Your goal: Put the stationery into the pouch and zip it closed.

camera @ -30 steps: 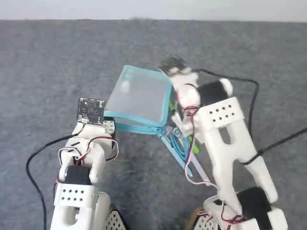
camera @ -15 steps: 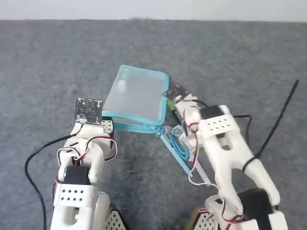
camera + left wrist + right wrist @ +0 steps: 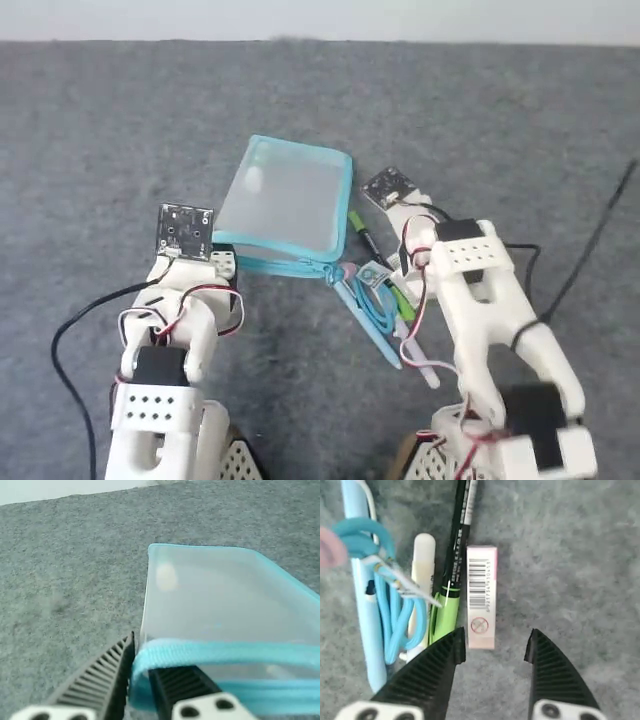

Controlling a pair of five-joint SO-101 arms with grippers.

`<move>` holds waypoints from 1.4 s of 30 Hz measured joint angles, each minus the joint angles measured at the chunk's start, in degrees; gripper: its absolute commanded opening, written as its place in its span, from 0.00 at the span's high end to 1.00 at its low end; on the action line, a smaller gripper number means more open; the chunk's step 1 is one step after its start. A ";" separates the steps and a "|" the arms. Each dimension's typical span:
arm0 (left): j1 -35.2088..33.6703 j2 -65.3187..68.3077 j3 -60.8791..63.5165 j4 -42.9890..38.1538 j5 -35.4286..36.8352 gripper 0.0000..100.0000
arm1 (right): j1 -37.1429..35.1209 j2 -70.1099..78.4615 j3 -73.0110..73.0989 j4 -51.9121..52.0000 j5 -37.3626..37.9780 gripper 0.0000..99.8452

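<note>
While the left gripper [image 3: 137, 680] pinches the pouch [image 3: 215, 605] at its zip-edge corner, we find the right gripper [image 3: 496, 637] spread wide above the small pink-white box [image 3: 481, 597] beside the green pen [image 3: 451, 580]; we advise straddling its narrow sides squarely.

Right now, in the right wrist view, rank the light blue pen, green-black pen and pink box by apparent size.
1. light blue pen: longest, runs off the frame edge.
2. green-black pen: slightly shorter as seen, also cut off.
3. pink box: clearly shortest, though the widest.
</note>
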 measured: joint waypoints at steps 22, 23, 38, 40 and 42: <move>0.00 0.00 0.00 0.00 0.00 0.99 | 2.73 0.00 -2.73 3.87 -1.93 0.99; 0.00 0.00 0.00 0.00 0.00 0.99 | 2.73 -2.64 -2.73 5.89 -1.93 0.99; 0.00 0.00 0.00 0.00 0.18 0.99 | -13.89 -39.91 -12.31 36.04 -2.20 0.99; 0.00 0.00 0.00 0.00 0.18 0.99 | -20.22 -39.56 -15.65 38.33 -4.22 0.99; 0.00 0.00 0.00 0.00 0.26 0.99 | -26.29 -37.45 -19.08 39.56 -5.71 0.99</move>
